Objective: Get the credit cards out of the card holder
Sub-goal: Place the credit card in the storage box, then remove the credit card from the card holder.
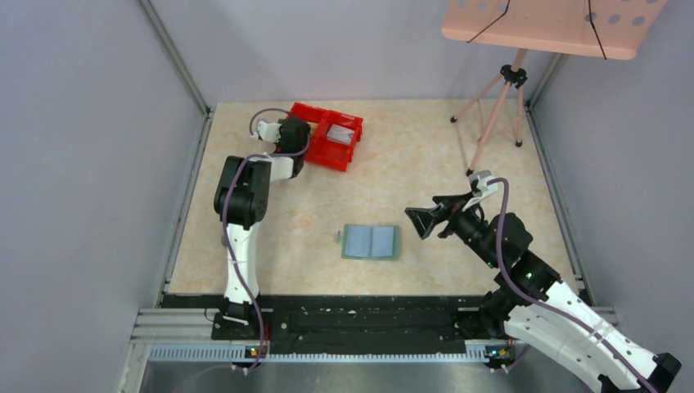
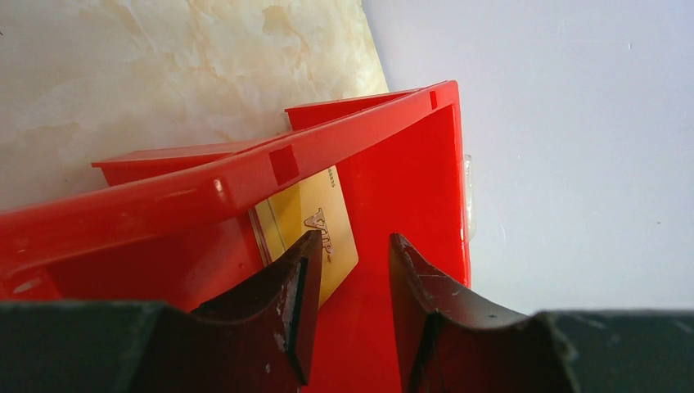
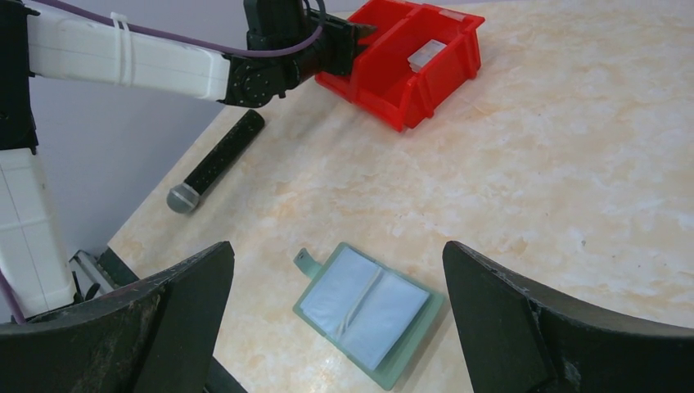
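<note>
The card holder [image 1: 371, 242] lies open and flat mid-table, sage-green with pale blue-grey pockets [image 3: 364, 307] and a small tab toward the left. A gold credit card [image 2: 323, 217] lies in one compartment of the red bin [image 2: 409, 180]. My left gripper [image 2: 353, 246] hangs over that compartment, jaws apart with nothing between them, its left finger overlapping the card's edge. A pale card [image 1: 342, 133] lies in the other compartment. My right gripper [image 3: 337, 254] stands wide open above the card holder, to its right [image 1: 421, 223] in the top view.
The red double bin [image 1: 331, 135] stands at the back left of the table. A black microphone-like stick [image 3: 214, 162] lies near the left edge. A tripod [image 1: 511, 82] with a pink board stands at the back right.
</note>
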`<state>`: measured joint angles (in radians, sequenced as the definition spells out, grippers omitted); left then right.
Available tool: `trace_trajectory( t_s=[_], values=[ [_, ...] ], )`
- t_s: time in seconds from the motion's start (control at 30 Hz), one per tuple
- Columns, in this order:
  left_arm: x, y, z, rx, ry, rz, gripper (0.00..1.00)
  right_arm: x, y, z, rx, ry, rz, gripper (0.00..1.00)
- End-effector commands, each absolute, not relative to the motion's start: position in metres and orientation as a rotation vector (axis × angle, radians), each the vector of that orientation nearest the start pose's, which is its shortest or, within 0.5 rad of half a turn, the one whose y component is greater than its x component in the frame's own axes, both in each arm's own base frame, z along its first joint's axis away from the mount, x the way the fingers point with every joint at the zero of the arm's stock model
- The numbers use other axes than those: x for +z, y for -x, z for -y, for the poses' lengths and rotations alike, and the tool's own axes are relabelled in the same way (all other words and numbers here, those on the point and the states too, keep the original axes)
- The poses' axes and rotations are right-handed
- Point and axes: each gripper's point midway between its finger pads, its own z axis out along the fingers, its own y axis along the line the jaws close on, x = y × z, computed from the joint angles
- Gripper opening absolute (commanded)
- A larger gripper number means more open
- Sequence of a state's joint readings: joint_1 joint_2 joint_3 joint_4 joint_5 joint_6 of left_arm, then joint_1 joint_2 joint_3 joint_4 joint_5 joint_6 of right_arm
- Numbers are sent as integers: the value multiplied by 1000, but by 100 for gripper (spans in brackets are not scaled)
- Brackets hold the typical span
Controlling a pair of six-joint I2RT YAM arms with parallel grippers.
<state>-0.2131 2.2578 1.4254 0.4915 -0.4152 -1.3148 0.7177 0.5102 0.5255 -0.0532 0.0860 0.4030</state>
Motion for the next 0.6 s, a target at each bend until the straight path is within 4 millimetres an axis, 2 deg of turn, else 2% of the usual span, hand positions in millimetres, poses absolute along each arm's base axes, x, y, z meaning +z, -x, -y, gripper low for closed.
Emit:
trace_trajectory(
  t_s=[0.0,0.17,0.33,0.47,0.57],
  values=[
    [136,-627,95,-657,1201,-1405,41,284,-212,-182,796,171,-1596,99],
    [139,-625,94,-664,1187,-1420,42,285,-212,-180,792,168,-1594,99],
    [162,-615,97,-656,1089,-1470,42,280,-211,-184,802,190,-1613,99],
    [180,-596,95,-584,1000,-1559,42,266,-212,-188,801,188,-1683,99],
    [195,-571,91,-540,941,-1624,43,253,-215,-188,782,157,-1765,97]
  ],
)
